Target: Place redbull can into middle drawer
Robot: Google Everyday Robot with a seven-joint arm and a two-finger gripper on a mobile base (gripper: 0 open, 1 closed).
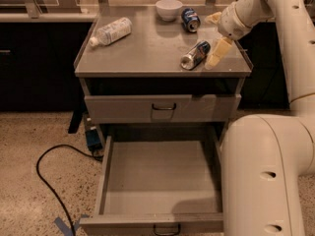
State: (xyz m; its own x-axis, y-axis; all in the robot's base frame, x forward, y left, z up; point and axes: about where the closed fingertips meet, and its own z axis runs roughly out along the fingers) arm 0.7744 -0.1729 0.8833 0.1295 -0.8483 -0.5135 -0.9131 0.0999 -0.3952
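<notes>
Redbull can point(195, 54) lies on its side on the grey surface point(147, 48), slim and silver with blue panels, its silver top turned toward the front edge and its length running diagonally back to the right. Touching or just right of the can, I cannot tell which, stands one pale yellow finger point(218, 53) of the end effector point(215, 36), slanting down to the surface. The other finger is well behind the can, so the two are spread wide apart with nothing between them. The white arm reaches in from behind and to the right of the can.

Behind the can, near it, a shorter dark blue can point(190, 19) lies tipped over, and further back and left sits a white bowl point(168, 9). Well to the left of the can a clear plastic bottle point(110, 32) lies on its side.

Below the can, the upper drawer point(162, 108) is pushed shut. Lower still, the middle drawer point(157, 171) is pulled fully out, with its dark loop handle point(166, 228) at the front. Far down and left of the can, a black cable point(44, 176) curls across the speckled floor.
</notes>
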